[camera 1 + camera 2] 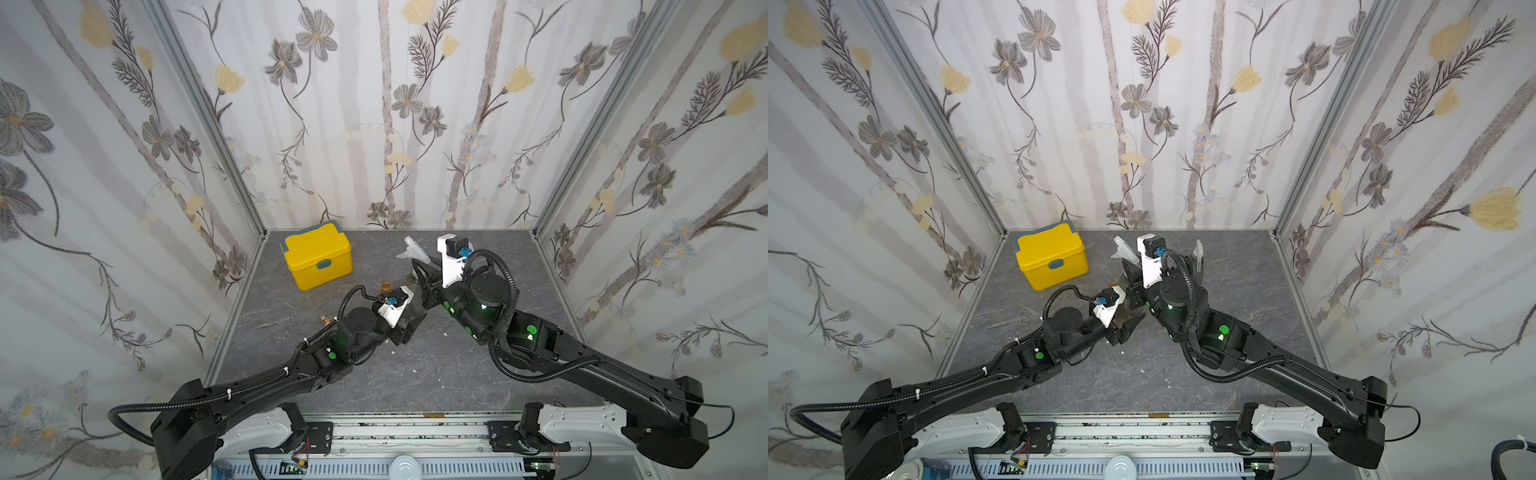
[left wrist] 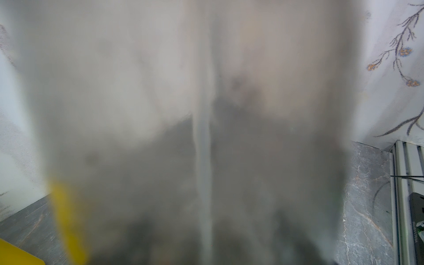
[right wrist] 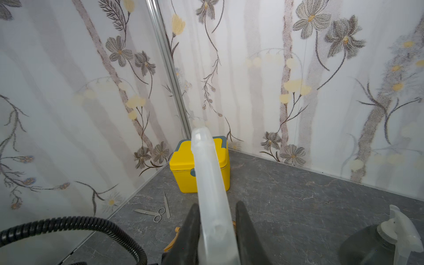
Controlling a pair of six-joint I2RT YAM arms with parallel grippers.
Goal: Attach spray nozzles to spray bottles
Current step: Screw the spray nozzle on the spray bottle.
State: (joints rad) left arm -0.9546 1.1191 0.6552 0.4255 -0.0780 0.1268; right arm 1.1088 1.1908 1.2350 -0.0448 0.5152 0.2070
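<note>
My right gripper (image 3: 216, 220) is shut on a clear-whitish spray nozzle (image 3: 210, 179), which sticks out past its black fingers (image 3: 191, 229). In both top views this nozzle (image 1: 413, 248) (image 1: 1123, 249) is held up mid-table by the right gripper (image 1: 419, 270), just above my left gripper (image 1: 413, 318). The left gripper is shut on a smoky grey spray bottle (image 2: 160, 137), which fills and blurs the left wrist view; a pale vertical streak (image 2: 204, 160) runs through it. Another grey bottle with a nozzle on it (image 3: 367, 245) (image 1: 1198, 257) stands at the back right. An orange nozzle (image 1: 326, 320) lies by the left arm. An amber bottle neck (image 1: 386, 286) shows behind the left wrist.
A yellow lidded box (image 1: 318, 259) stands at the back left of the grey table (image 1: 415, 374). Small scissors (image 1: 286, 318) lie in front of it, near the left wall. Papered walls close in three sides. Both arms meet over the table's middle.
</note>
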